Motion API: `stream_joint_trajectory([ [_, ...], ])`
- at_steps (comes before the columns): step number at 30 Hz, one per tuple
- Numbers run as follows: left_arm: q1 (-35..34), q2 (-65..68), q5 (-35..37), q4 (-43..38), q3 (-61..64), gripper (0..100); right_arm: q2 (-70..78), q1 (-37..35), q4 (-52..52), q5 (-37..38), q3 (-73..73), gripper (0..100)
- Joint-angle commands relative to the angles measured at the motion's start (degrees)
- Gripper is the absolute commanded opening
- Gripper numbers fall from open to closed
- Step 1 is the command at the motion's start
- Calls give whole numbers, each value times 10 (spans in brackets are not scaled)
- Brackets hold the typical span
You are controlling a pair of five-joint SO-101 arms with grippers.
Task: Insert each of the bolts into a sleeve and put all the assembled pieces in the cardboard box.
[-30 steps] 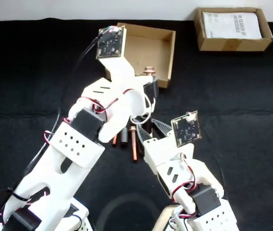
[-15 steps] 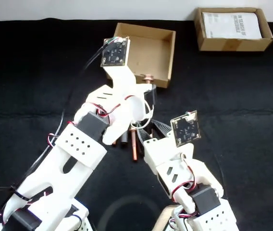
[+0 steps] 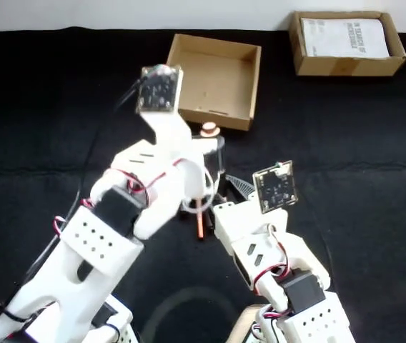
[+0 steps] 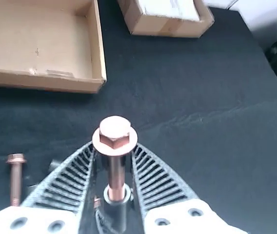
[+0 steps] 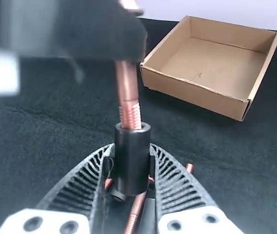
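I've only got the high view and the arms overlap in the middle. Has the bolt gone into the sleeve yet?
Observer: Only just. In the right wrist view the threaded tip of the bolt sits inside the mouth of the sleeve, and most of the shank is above it.
Operator: What's holding the sleeve?
Observer: The right gripper is shut on it and holds it upright.
Operator: And how is the bolt gripped?
Observer: In the left wrist view the left gripper clamps the shank just under the hex head, which stands clear above the grip.
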Motion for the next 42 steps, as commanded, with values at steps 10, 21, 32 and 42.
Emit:
stream_joint_trajectory([
  [10,19,-22,-58,-163,167,12,1,11,-19,-2,-10,8],
  [21,20,-26,-133,254,-75,183,2,14,-22,24,-10,8],
  [32,6,-73,-181,466,-312,178,10,41,-77,82,-8,8],
  [42,-216,-232,-236,447,-265,16,278,100,-187,243,-169,8],
])
